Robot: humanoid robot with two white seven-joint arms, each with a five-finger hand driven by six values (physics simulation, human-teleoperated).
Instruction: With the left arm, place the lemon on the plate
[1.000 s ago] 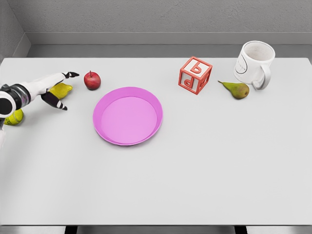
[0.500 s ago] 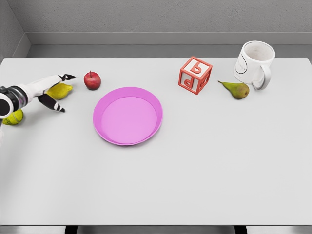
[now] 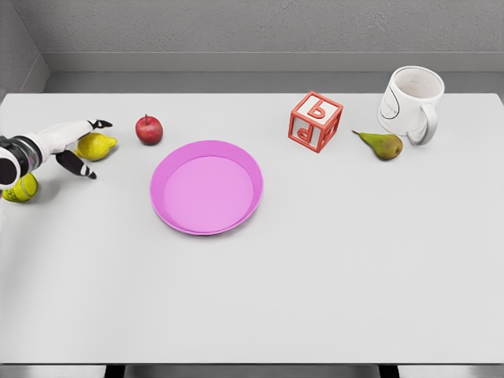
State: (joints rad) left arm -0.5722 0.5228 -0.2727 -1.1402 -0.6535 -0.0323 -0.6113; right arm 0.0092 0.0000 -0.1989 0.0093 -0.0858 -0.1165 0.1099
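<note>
One view is all I have, the head camera, so I take the pink plate (image 3: 206, 187) as my landmark. Left of the plate and a little farther back, the lemon (image 3: 98, 146) lies on the white table (image 3: 331, 268), apart from the plate's rim. My left hand (image 3: 69, 146) comes in from the left edge at the lemon's far side from the plate; its fingers are spread, one dark fingertip reaching just behind the lemon and another just in front of it, and they pinch nothing. I cannot tell whether any finger touches the fruit. Further left of the plate, partly behind my left wrist, sits a yellow-green ball (image 3: 21, 188). A red apple (image 3: 149, 129) stands behind the plate's left side, near the lemon. Right of the plate and farther back stands a red letter block (image 3: 316, 121), then a green pear (image 3: 381, 144), then a white mug (image 3: 411, 102) just behind the pear.
</note>
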